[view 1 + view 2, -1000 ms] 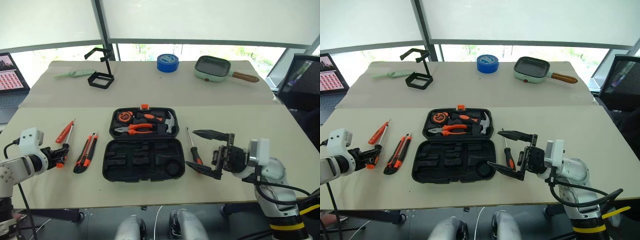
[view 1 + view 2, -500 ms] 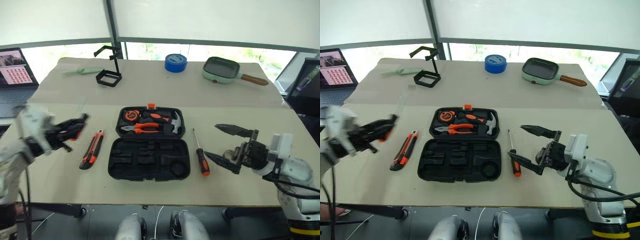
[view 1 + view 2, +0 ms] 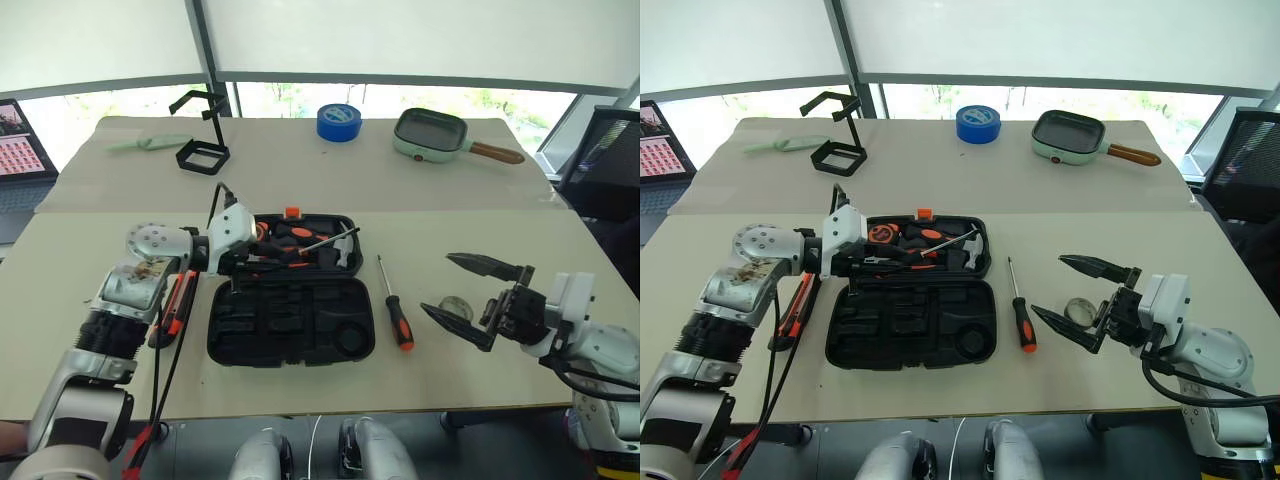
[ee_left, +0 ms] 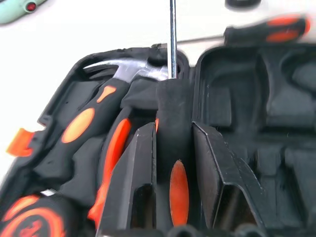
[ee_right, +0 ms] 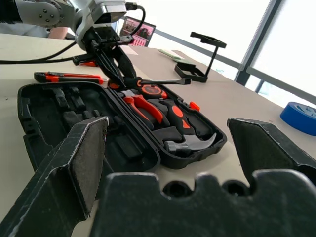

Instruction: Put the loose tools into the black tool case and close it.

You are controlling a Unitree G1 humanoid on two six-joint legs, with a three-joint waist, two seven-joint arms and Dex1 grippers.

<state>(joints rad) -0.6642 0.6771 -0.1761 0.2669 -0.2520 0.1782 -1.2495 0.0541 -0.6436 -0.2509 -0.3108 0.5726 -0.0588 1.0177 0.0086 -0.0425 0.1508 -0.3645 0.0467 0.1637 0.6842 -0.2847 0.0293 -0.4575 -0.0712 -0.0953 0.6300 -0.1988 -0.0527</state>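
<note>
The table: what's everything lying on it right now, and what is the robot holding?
Tool case: 1, black, open, table centre; hammer, pliers, tape measure inside.
Held screwdriver: 1, black-orange, above the case.
Loose screwdriver: 1, black-orange, right of the case.
Utility knife: 1, orange-black, left of the case.
Small tape roll: 1, light grey, between the right gripper's fingers, on the table.
Blue tape roll: 1, far side.
Pan: 1, green, far right.
Wire stand: 1, black, far left.
Left gripper: shut on the held screwdriver.
Right gripper: open.

It looked like an office or lab test room: a plain beige bench stood before wide windows with drawn white blinds, a laptop to one side and a black office chair opposite.
</note>
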